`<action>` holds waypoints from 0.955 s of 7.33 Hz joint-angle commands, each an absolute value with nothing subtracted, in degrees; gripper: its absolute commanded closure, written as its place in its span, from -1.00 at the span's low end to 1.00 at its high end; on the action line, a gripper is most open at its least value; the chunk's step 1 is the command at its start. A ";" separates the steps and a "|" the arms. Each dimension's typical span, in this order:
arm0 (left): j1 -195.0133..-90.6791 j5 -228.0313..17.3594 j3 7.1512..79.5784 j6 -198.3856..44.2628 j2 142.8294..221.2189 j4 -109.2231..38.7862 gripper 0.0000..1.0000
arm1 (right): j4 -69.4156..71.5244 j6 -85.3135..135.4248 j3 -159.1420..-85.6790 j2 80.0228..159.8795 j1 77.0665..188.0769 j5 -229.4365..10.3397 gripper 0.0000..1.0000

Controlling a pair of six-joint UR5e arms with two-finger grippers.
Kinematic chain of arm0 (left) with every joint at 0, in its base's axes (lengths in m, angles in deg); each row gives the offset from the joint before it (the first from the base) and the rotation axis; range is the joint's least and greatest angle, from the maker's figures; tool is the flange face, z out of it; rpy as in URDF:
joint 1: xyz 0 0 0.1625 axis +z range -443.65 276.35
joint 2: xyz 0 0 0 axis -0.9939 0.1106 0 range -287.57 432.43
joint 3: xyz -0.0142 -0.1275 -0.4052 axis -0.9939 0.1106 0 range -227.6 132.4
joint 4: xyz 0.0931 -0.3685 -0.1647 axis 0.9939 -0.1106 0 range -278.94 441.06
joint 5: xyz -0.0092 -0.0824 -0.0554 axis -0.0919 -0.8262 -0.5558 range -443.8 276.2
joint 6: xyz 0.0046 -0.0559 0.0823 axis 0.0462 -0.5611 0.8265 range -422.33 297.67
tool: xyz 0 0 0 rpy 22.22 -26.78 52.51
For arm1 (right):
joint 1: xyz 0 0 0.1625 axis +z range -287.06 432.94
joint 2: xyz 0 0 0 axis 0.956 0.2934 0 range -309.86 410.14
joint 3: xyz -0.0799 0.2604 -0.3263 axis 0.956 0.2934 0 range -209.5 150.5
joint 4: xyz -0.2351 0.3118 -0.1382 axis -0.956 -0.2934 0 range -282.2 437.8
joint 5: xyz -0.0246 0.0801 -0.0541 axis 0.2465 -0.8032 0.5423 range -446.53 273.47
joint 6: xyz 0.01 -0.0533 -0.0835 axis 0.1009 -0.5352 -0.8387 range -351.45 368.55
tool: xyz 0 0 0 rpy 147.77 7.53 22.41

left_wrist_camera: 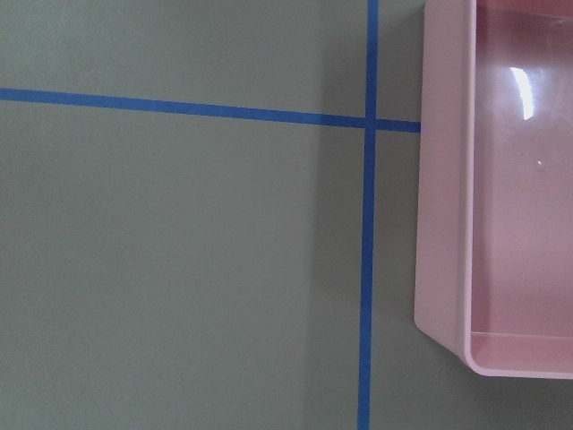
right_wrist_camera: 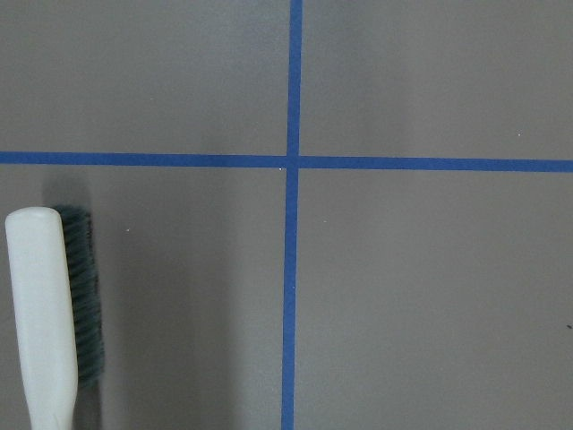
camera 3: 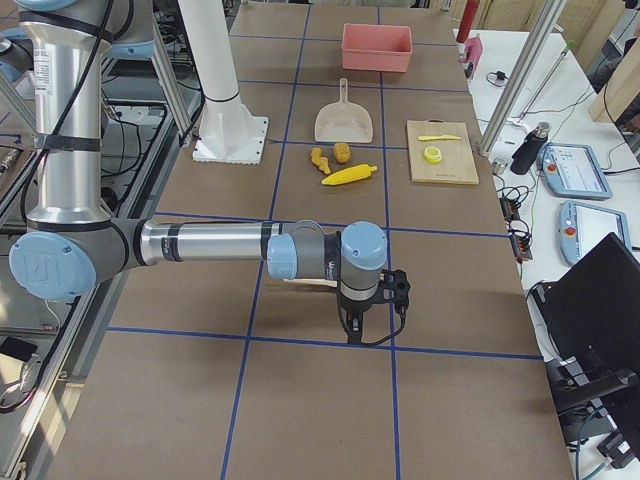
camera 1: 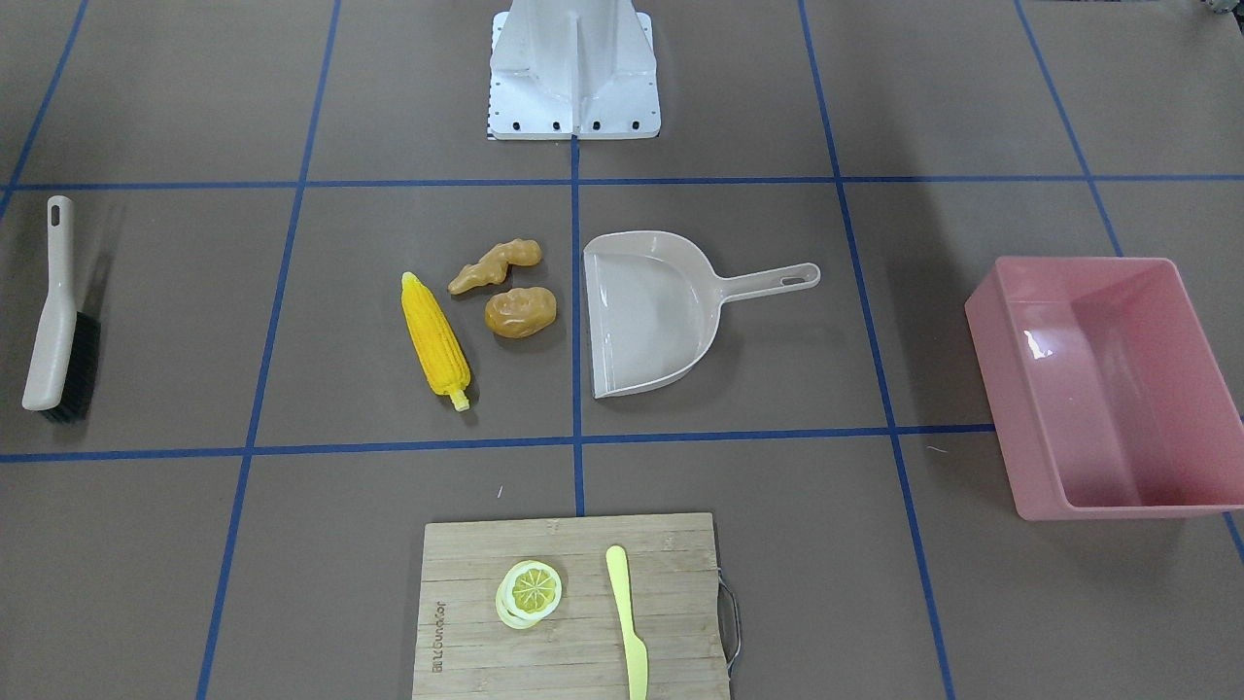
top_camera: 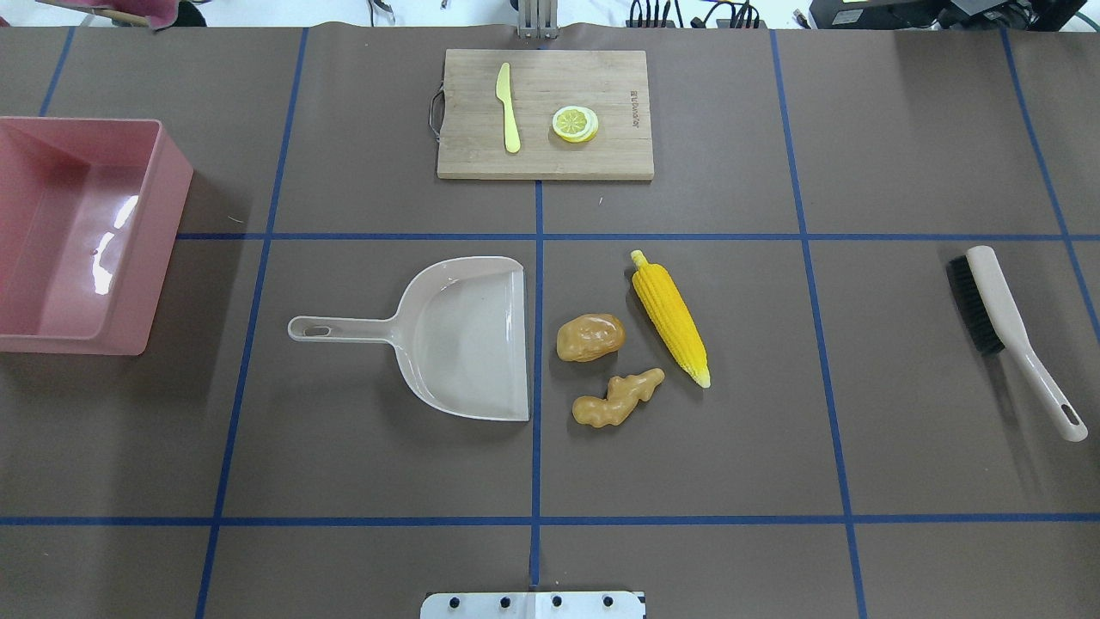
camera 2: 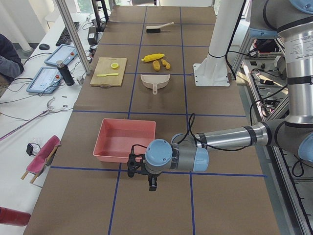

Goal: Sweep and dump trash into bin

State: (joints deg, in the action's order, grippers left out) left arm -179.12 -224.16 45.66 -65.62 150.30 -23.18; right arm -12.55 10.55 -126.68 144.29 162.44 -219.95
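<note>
Robotics lab, a bench test cell. The long table is covered in brown paper and gridded with blue tape lines. A white metal pedestal base is bolted down well beyond the left gripper. Bare aluminium frame posts stand along the table edge. Across from the robot, past the right gripper, a white side bench carries flat grey teach pendants with red stop buttons, a black keyboard and an open black laptop. A person's dark sleeve rests at that bench.

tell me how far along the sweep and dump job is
Nothing looks done: the corn cob, potato and ginger root lie on the table beside the dustpan, and the bin is empty. Nothing is in hand: brush and dustpan lie ungrasped. Sweeping, lifting and dumping all remain.
</note>
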 commanded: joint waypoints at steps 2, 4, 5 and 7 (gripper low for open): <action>-179.10 -224.42 47.49 -65.76 151.00 -23.62 -0.98 | -12.64 11.98 -127.41 144.01 163.47 -221.17 -1.00; -179.10 -224.52 47.75 -65.50 151.44 -23.70 -0.98 | -12.73 18.44 -132.92 144.79 163.21 -221.52 -1.00; -178.32 -224.52 47.93 -65.41 151.88 -23.70 -0.98 | -12.73 21.01 -136.34 145.50 161.03 -222.31 -1.00; -170.97 -223.82 49.50 -65.49 155.98 -23.53 -0.98 | -13.07 23.82 -142.68 149.18 155.07 -223.89 -1.00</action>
